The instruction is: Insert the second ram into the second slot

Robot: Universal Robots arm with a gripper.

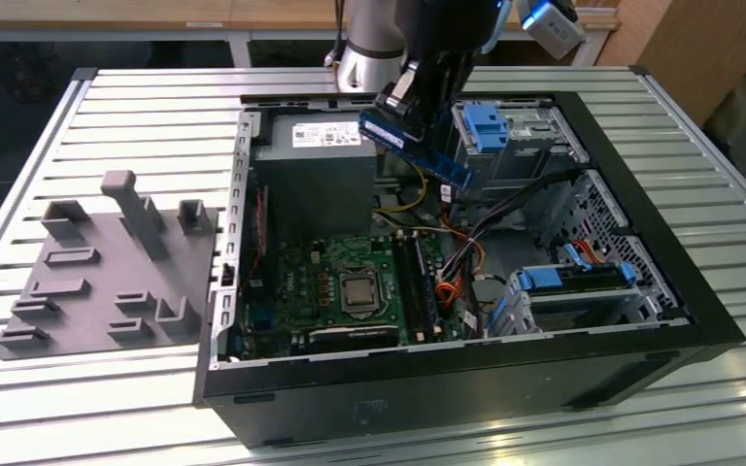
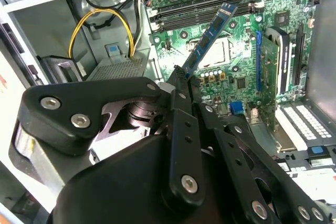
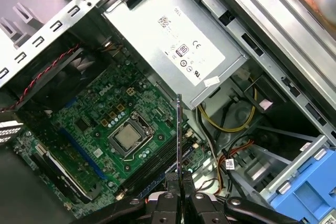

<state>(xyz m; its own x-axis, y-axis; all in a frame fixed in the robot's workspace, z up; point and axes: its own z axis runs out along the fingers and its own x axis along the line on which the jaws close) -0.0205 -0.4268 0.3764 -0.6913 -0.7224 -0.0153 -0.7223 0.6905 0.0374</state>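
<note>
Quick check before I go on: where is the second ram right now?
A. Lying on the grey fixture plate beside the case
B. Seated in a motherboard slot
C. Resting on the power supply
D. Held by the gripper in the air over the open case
D: the gripper is shut on the middle part of the second ram, which hangs tilted above the motherboard, not touching it.

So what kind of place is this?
More likely a robot test lab or workshop. An opened computer case sits on a slatted metal table, a grey tray of holders lies beside it, and the robot's hand holds a memory stick above the case.
</note>
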